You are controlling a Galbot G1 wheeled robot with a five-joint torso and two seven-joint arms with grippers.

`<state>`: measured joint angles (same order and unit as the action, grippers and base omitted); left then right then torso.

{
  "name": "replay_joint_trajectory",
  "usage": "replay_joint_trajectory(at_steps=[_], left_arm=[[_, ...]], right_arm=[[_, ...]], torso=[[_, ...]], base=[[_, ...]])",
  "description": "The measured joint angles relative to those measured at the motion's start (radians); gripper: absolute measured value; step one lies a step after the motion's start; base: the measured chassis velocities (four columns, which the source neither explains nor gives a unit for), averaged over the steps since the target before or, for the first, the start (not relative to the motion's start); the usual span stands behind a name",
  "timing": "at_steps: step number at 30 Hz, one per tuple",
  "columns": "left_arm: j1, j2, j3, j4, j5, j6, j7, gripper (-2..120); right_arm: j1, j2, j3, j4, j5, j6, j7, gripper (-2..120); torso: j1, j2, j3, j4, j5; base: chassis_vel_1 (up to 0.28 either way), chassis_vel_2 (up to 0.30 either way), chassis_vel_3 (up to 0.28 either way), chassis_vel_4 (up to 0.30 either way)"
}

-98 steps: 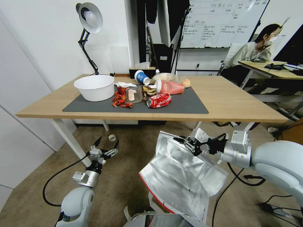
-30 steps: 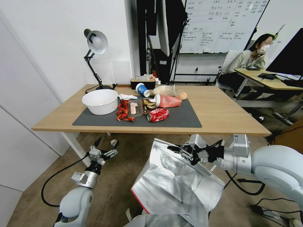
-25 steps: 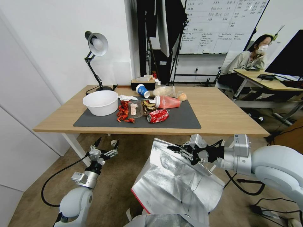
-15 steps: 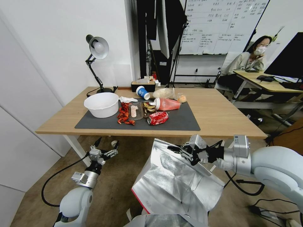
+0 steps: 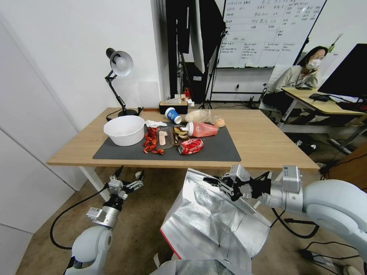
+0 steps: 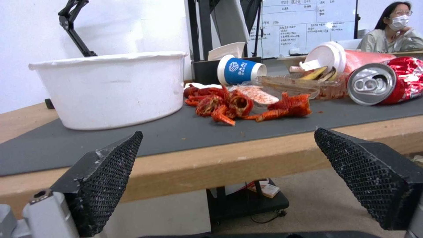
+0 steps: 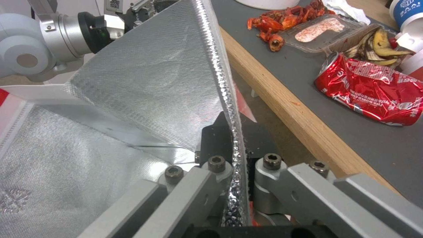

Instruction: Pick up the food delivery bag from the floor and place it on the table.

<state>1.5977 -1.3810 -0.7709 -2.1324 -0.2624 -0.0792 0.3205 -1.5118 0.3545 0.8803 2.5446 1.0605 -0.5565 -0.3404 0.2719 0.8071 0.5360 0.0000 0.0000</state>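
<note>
Office or lab: whiteboard [image 5: 263,34], desks, monitor [image 5: 346,74], studio light stands [image 5: 206,46].

Head camera's up high, looking forward and down over the light-wood rectangular table [image 5: 263,141] with both arms low in the foreground. Left wrist camera sits just above the tabletop edge, peering level across the dark grey mat [image 6: 185,132] (very close). Right wrist camera looks steeply down beside that edge; all three share the crushed red soda can [image 7: 374,91].
</note>
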Motion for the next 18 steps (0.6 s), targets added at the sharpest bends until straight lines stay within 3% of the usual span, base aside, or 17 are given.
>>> replay_joint_trajectory(at_steps=[18], left_arm=[[0.003, 0.002, 0.003, -0.002, 0.004, 0.0, 0.004, 100]], right_arm=[[-0.023, 0.009, -0.001, 0.0, -0.027, 0.012, -0.007, 0]], torso=[[0.033, 0.078, 0.045, -0.0001, 0.0]], base=[[0.0, 0.0, 0.0, 0.0]])
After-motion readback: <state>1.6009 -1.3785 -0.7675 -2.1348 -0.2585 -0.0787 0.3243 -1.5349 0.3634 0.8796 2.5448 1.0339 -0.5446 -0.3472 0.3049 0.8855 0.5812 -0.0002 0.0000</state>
